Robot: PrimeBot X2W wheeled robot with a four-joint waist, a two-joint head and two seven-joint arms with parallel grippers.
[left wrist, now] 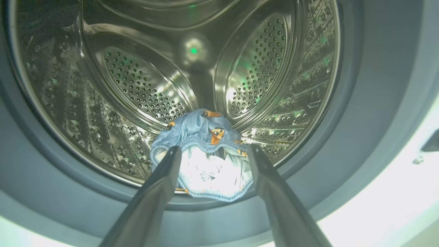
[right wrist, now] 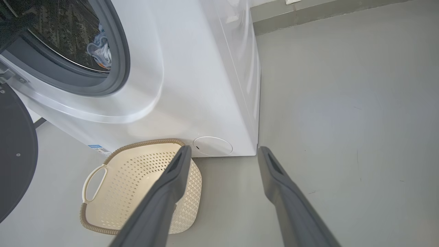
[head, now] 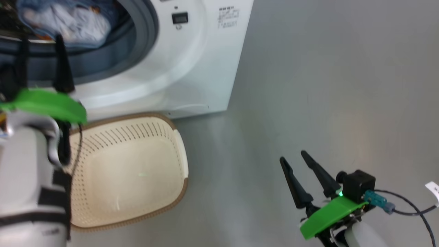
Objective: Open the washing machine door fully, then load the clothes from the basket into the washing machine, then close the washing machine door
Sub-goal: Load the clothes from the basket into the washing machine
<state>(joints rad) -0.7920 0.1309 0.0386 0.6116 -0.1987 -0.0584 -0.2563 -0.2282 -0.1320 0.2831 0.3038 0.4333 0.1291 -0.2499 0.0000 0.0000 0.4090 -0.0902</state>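
Dark grey inner face of the washing machine door [right wrist: 17, 154] stands open at far left, mostly cut off. It looks stiff and hinged, probably best pushed at its rim. Left hand [left wrist: 213, 148] is at the mouth of the drum [left wrist: 137, 85], fingers apart, gripping nothing. Clothes [left wrist: 205, 168] are bunched at the drum's front lip: soft, light, floppy, so pinch the elastic hem. Can't tell if they overhang the gasket [left wrist: 51, 178]. Basket [head: 181, 161] sits bare on the floor [head: 325, 85]. Right hand [head: 292, 156] is apart, idle over the floor.

Nothing here is legible. The washer [head: 205, 68] has a small block of grey print [head: 228, 17] on its front, too blurred to read. A blue sticker [right wrist: 98, 148] sits low at a front corner, its lettering too small.
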